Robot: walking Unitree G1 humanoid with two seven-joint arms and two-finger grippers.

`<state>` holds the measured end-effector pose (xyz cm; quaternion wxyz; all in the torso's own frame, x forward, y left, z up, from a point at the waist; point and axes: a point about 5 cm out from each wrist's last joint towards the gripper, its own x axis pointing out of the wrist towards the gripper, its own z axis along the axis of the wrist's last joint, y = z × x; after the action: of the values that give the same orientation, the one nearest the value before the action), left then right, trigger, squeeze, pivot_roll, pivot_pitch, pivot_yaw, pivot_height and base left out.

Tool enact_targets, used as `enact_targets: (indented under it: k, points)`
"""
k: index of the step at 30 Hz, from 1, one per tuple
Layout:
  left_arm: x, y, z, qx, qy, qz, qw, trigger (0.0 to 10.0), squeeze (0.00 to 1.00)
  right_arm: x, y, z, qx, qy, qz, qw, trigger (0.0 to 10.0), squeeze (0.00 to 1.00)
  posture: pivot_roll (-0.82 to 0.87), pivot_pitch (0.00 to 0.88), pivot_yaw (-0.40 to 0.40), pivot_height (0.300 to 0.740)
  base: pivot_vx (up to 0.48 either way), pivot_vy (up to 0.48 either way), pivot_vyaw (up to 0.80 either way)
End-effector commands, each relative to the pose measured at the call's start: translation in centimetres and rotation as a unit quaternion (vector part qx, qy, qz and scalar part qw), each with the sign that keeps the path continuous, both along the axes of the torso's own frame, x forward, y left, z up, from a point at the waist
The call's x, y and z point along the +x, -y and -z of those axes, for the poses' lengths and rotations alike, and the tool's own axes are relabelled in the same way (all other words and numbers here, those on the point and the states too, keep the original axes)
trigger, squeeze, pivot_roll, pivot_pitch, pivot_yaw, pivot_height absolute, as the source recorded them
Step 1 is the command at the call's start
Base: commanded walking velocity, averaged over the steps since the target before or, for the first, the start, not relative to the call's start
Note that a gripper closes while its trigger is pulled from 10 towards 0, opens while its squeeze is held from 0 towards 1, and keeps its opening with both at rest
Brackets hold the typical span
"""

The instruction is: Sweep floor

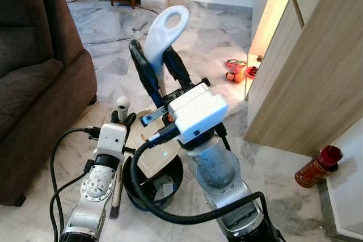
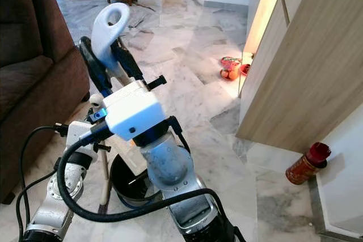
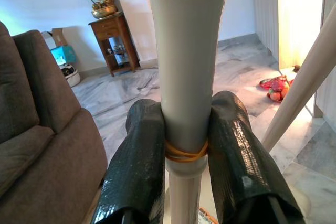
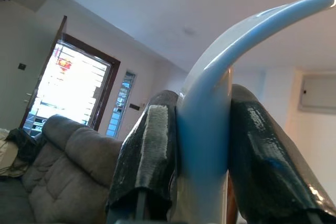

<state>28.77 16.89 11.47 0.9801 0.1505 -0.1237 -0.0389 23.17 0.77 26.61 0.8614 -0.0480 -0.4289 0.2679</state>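
While the right gripper (image 1: 161, 66) is clamped on the dustpan handle (image 1: 166, 31) and the left gripper (image 3: 185, 145) on the broom handle (image 3: 186, 93), keep both steady (wrists level). Tip slowly over the bin (image 1: 139, 188), I'd say.

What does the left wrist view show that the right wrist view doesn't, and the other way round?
Left wrist view: the left end effector shut on a grey handle with a rubber band round it, a wooden side table, and red items on the marble floor.
Right wrist view: the right end effector shut on a pale blue curved handle, the ceiling, and a bright window.
Both: two black fingers clamping a handle, with a sofa behind.
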Motion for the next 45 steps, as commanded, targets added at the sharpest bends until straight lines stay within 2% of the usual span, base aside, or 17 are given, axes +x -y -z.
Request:
enact_targets:
  k: [1, 9, 19, 23, 33, 36, 45]
  points:
    - [0.0, 0.2, -0.4, 0.007, 0.017, 0.006, 1.000, 10.0, 0.00, -1.7, -0.3, -1.5, 0.002, 0.070, -0.018, 0.997, 10.0, 0.00, 0.06, 0.089, -0.038, 0.740, 0.000, 0.000, 0.00]
    - [-0.1, 0.3, -0.5, 0.009, 0.019, 0.008, 1.000, 10.0, 0.00, -2.6, -1.2, -1.2, -0.022, 0.095, -0.043, 0.994, 10.0, 0.00, 0.06, 0.086, -0.040, 0.740, 0.000, 0.000, 0.00]
    - [-0.1, 0.3, -0.5, 0.009, 0.020, 0.008, 1.000, 10.0, 0.00, -3.1, -1.5, -1.2, -0.022, 0.096, -0.069, 0.993, 10.0, 0.00, 0.06, 0.087, -0.042, 0.740, 0.000, 0.000, 0.00]
    - [-0.1, 0.4, -0.5, 0.009, 0.020, 0.008, 1.000, 10.0, 0.00, -3.3, -1.8, -0.8, -0.051, 0.119, -0.065, 0.989, 10.0, 0.00, 0.07, 0.089, -0.043, 0.740, 0.000, 0.000, 0.00]
    - [-0.1, 0.3, -0.5, 0.009, 0.019, 0.007, 1.000, 10.0, 0.00, -3.4, -1.8, -0.7, -0.057, 0.122, -0.066, 0.989, 10.0, 0.00, 0.07, 0.091, -0.044, 0.740, 0.000, 0.000, 0.00]
    - [-0.1, 0.3, -0.6, 0.009, 0.020, 0.007, 1.000, 10.0, 0.00, -3.1, -1.8, -0.6, -0.053, 0.105, -0.064, 0.991, 10.0, 0.00, 0.06, 0.095, -0.042, 0.740, 0.000, 0.000, 0.00]
    - [0.0, 0.3, -0.6, 0.009, 0.019, 0.008, 1.000, 10.0, 0.00, -2.6, -1.7, -0.4, -0.060, 0.102, -0.048, 0.992, 10.0, 0.00, 0.06, 0.095, -0.042, 0.740, 0.000, 0.000, 0.00]
